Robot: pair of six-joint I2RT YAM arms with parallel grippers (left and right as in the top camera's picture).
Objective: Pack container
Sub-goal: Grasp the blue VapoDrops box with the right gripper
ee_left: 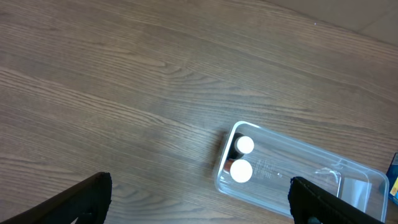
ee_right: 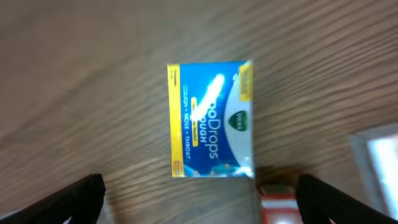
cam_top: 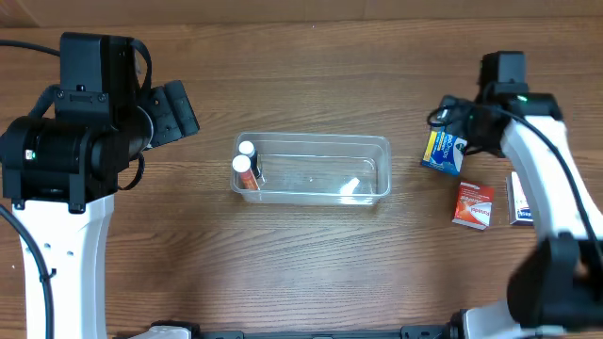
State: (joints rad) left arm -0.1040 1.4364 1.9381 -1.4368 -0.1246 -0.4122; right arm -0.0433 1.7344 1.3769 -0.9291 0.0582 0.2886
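Note:
The clear plastic container (cam_top: 316, 169) lies mid-table and holds two white-capped bottles (cam_top: 246, 162) at its left end. It also shows in the left wrist view (ee_left: 298, 174) with the bottles (ee_left: 241, 160). My left gripper (ee_left: 199, 202) is open and empty, above the table left of the container. My right gripper (ee_right: 199, 199) is open and empty, hovering over a blue and yellow cough-drops box (ee_right: 211, 118) (cam_top: 443, 151), which lies right of the container.
A red box (cam_top: 473, 204) lies right of the container, its edge in the right wrist view (ee_right: 280, 208). A white and blue box (cam_top: 519, 200) lies at the far right.

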